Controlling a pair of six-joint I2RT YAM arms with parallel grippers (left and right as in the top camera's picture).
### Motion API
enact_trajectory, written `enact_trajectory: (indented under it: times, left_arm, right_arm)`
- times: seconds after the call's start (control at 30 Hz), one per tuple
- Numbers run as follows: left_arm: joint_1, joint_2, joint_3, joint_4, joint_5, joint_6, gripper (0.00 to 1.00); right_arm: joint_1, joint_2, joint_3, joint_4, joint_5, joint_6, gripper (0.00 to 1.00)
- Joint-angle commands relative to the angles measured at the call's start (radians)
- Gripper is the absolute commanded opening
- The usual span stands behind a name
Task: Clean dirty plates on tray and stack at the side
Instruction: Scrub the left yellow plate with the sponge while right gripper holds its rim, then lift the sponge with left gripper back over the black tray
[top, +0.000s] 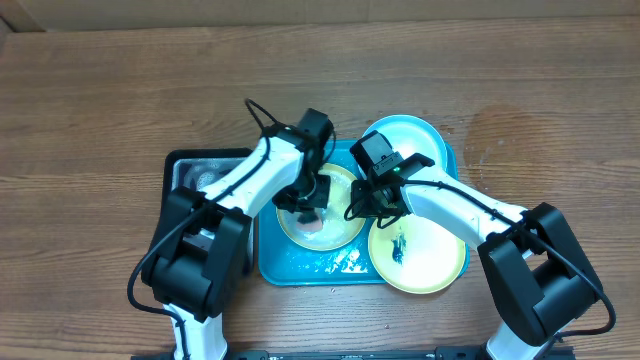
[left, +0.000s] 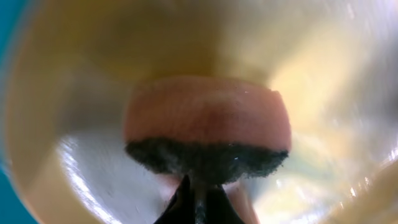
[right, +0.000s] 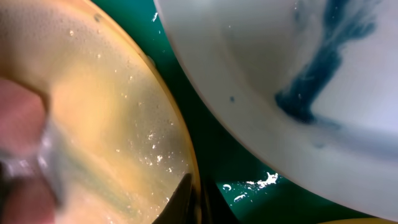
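Your left gripper clamped on a sponge — on the tray's left yellow-green plate, right gripper pinching its rim.

On the tray the plate shone, wet glossy plastic like the tray; the sponge was pink foam faced with rough dark scourer. The table under the tray was matt wood.

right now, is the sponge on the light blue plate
No, the left gripper presses the sponge onto the left yellow-green plate; the light blue plate sits farther back, untouched by it.
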Motion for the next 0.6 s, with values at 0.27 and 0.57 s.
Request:
enact_trajectory:
  times: [0.27, 0.57]
  left_arm:
    - [0.073, -0.146, 0.185, -0.217, -0.016, -0.025, 0.04]
    - [0.228, -0.271, 0.267, -0.483, -0.192, -0.076, 0.04]
  right_arm:
    - [-0.002, 0.011, -0.001, -0.015, 0.025, -0.014, 0.04]
    - [-0.002, 0.009, 0.000, 0.042, -0.116, -0.013, 0.04]
